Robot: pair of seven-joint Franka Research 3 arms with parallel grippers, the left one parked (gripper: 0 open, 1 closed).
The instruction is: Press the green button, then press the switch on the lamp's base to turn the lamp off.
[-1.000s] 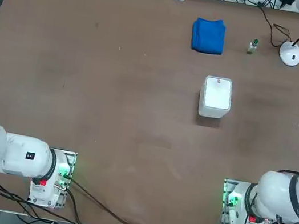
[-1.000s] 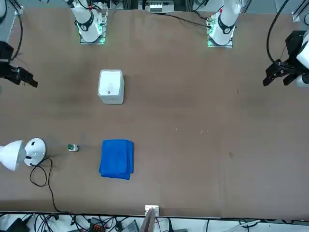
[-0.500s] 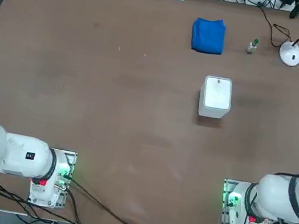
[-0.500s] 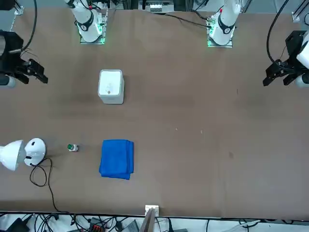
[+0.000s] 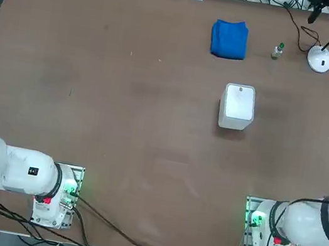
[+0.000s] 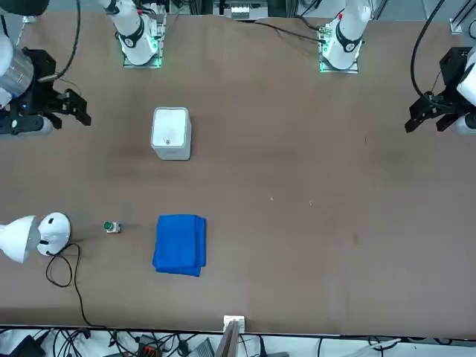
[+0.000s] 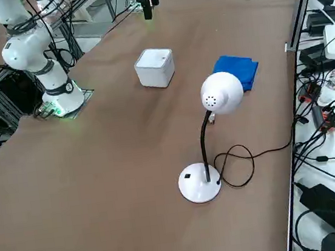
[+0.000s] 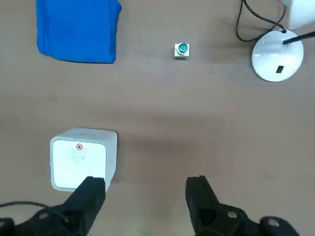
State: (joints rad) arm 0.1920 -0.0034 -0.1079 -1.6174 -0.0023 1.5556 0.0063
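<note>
Nothing looks pressed yet: the right hand (image 8: 145, 196) hangs high over the counter (image 5: 120, 121), fingers spread and empty, above the white box (image 8: 81, 158). The green button (image 8: 182, 49) stands untouched between blue cloth (image 8: 78, 30) and lamp base (image 8: 277, 60). Both presses remain.

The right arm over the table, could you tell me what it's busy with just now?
Nothing is being handled yet. The right gripper hangs open and empty above the table near the white box. The green button sits untouched between the blue cloth and the lamp's base.
</note>
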